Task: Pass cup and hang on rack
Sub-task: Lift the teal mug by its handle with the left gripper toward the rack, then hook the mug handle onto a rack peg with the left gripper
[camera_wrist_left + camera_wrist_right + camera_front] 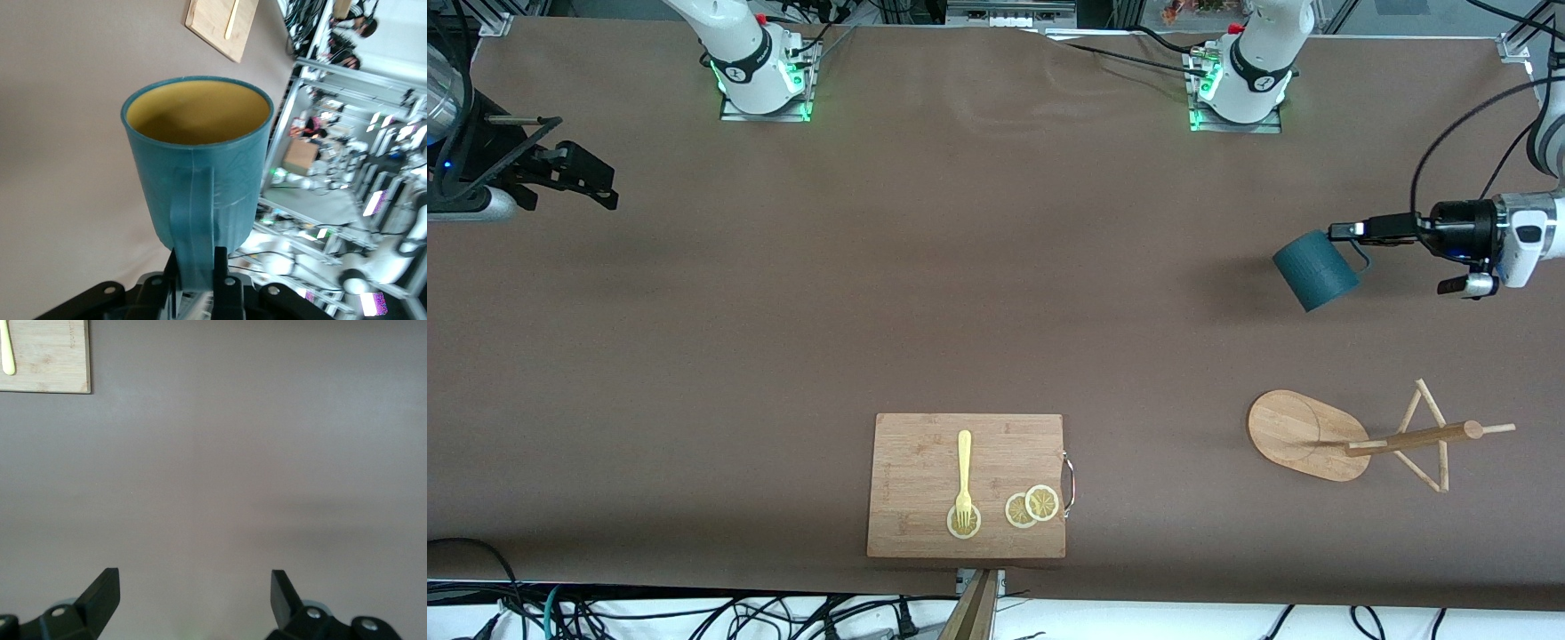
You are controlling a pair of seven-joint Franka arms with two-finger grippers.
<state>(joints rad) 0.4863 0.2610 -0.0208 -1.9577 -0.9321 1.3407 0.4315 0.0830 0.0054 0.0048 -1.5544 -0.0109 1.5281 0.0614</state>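
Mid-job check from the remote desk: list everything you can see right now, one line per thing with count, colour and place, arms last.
cup: one, dark teal with yellow-ochre inside, held by its handle in the air over the table's left-arm end
rack: one, light wood, standing upright on the table toward the left arm's end, nearer the front camera than the cup
cutting board: one, light wood with a metal handle, near the table's front edge
fork: one, pale yellow, on the cutting board
lemon slices: three, yellow, on the cutting board, one under the fork's tines
table: one, brown cover
left gripper: shut on the cup's handle
right gripper: open, empty, waiting over the table's right-arm end
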